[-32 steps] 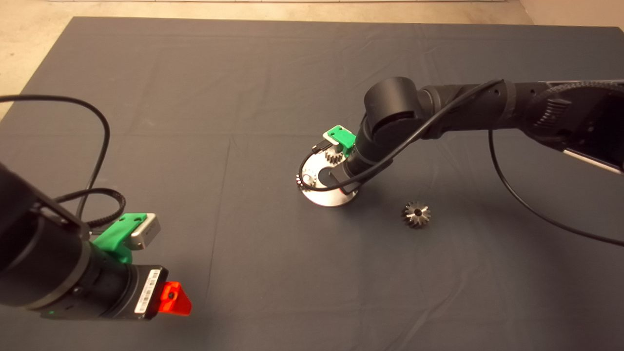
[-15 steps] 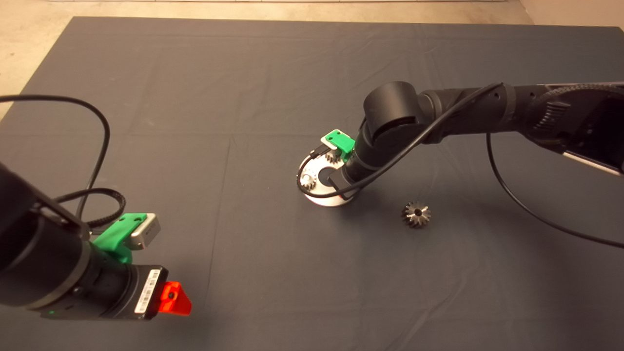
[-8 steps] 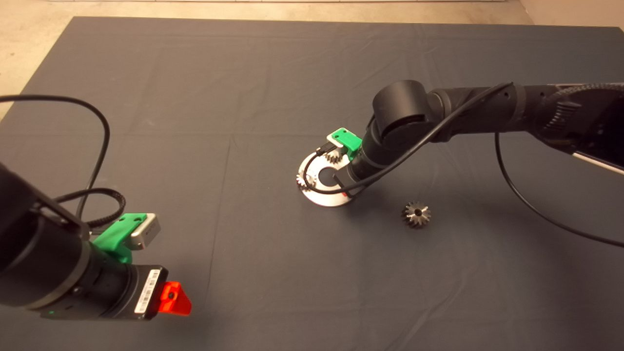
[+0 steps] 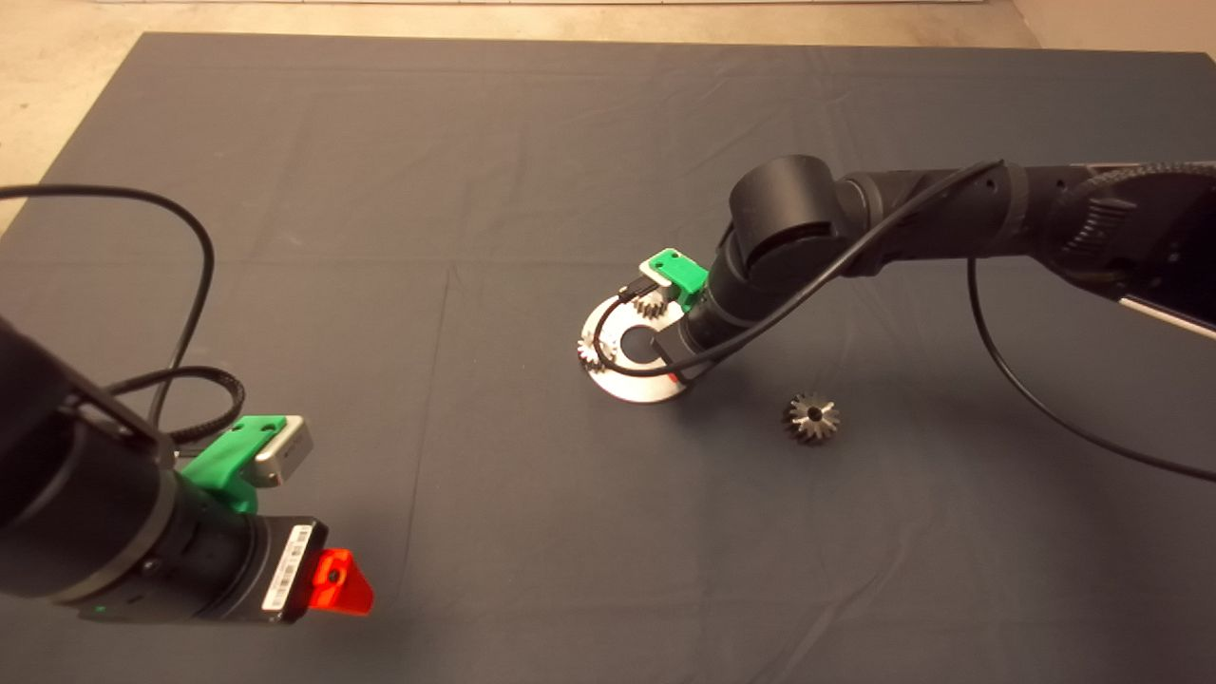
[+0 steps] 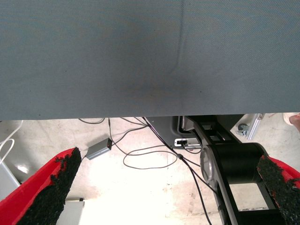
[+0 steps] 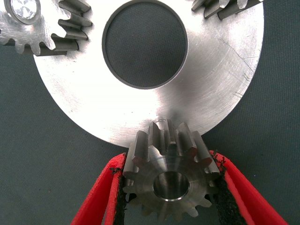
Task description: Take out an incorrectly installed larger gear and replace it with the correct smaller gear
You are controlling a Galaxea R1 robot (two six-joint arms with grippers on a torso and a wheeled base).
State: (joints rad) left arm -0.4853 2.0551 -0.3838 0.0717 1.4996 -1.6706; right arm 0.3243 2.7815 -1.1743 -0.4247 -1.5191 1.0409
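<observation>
Dark mat (image 4: 380,190); right gripper (image 6: 168,187) clamps grey toothed smaller gear (image 6: 168,180)

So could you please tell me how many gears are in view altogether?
4: two small gears on the round plate, the smaller gear in the right gripper, the larger gear on the mat.

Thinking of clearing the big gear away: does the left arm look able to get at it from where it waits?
Probably yes. The larger gear lies alone on bare mat, with open cloth between it and the left claw, which waits open. The right claw, shut on the smaller gear, is at the steel disc, not between them.
</observation>
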